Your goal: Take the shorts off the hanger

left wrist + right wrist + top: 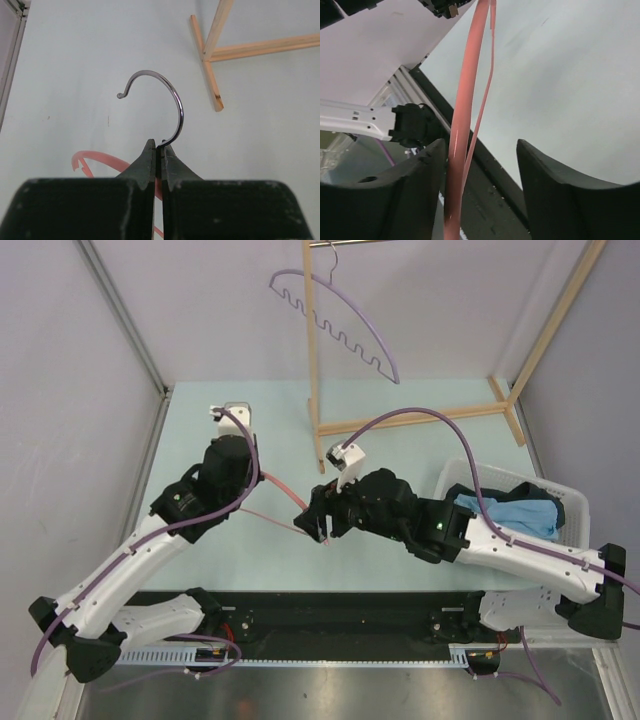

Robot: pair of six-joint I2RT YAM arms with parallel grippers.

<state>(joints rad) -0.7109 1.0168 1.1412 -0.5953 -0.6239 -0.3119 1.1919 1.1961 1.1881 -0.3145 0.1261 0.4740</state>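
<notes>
Shorts point(522, 514) seemingly lie in the basket point(578, 502) at the right edge; clamped only by the left gripper point(159, 146) at its hook point(180, 111), the hanger point(463, 115) may swivel between the right gripper's point(481, 165) spread fingers point(555, 185).

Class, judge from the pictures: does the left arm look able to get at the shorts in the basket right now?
Probably not. The left gripper is shut on the pink hanger's hook, and the right arm lies across the way to the basket holding the shorts.
</notes>
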